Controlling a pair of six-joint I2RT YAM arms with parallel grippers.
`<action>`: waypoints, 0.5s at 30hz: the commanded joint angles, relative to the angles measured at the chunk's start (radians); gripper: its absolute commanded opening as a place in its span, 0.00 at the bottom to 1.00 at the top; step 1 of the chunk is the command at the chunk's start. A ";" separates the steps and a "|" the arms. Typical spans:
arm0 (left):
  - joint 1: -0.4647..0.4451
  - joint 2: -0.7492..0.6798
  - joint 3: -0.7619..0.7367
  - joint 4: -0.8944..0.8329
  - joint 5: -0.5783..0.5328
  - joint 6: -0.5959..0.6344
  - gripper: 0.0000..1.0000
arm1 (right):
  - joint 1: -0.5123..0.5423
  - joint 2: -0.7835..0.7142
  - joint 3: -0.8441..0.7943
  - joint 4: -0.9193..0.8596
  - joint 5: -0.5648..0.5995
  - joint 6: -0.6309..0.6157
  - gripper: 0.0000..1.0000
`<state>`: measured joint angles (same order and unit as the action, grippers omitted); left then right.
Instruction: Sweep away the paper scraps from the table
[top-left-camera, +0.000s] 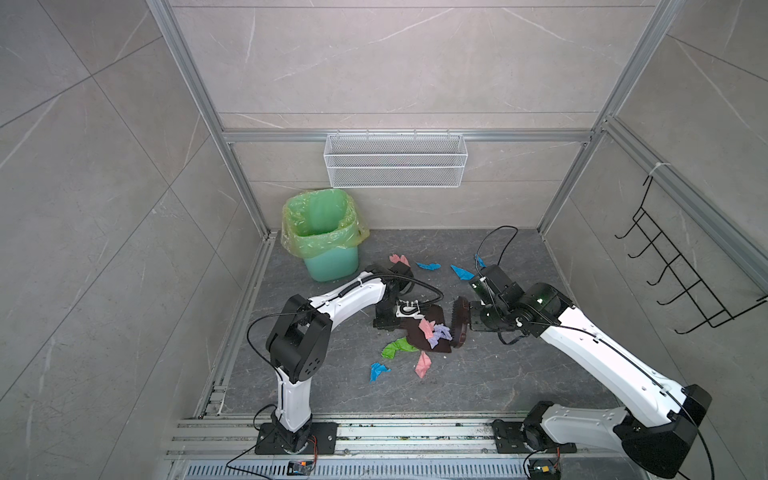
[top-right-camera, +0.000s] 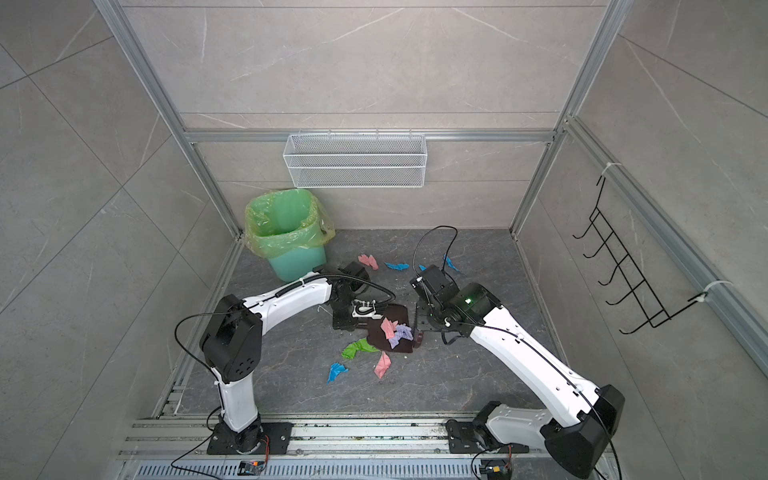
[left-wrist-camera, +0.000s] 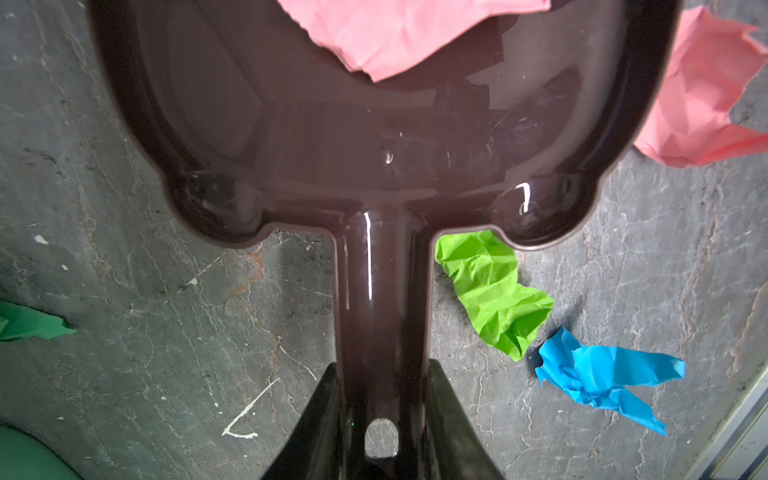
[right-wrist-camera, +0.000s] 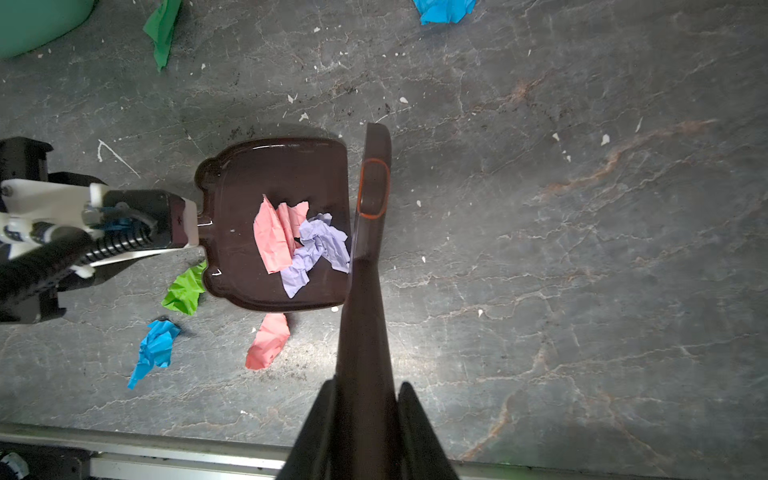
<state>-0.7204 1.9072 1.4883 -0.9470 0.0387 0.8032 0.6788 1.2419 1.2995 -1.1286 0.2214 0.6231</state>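
Top views: we see both arms (top-left-camera: 345, 297) meeting over mid-table.
Table (top-left-camera: 478, 386): dark, veined stone look, framed by rails.
Bin (top-left-camera: 332, 266): green and lined; we place it at the table's 11 o'clock corner.
Dustpan (right-wrist-camera: 249, 178): brown, flat on the table near centre. The left claw (left-wrist-camera: 382, 374) is clamped on its handle.
Brush (right-wrist-camera: 365, 299): brown, just beside the dustpan's open lip, at its 3 o'clock in both top views. The right claw (right-wrist-camera: 365, 386) is closed around its handle.
Scraps (right-wrist-camera: 272, 237) in dustpan: we count one pink and one lilac (right-wrist-camera: 316, 249), touching.
Scraps on table: green (top-left-camera: 397, 347) at the dustpan's 8 o'clock, touching its rim. Blue (top-left-camera: 378, 371) lies at 7 and pink (top-left-camera: 423, 365) at 6. More pink (top-left-camera: 399, 259) and blue (top-left-camera: 428, 266) lie towards 12, well apart.
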 joint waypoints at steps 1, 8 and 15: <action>-0.003 -0.038 -0.016 0.043 0.054 -0.047 0.00 | 0.001 -0.024 0.047 -0.015 0.108 -0.057 0.00; -0.003 -0.060 -0.033 0.116 0.104 -0.087 0.00 | 0.001 -0.048 0.127 -0.075 0.234 -0.117 0.00; -0.001 -0.070 -0.049 0.150 0.118 -0.119 0.00 | 0.000 -0.052 0.206 -0.092 0.319 -0.177 0.00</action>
<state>-0.7204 1.8927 1.4429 -0.8257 0.1139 0.7162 0.6788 1.2041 1.4559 -1.2022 0.4541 0.4946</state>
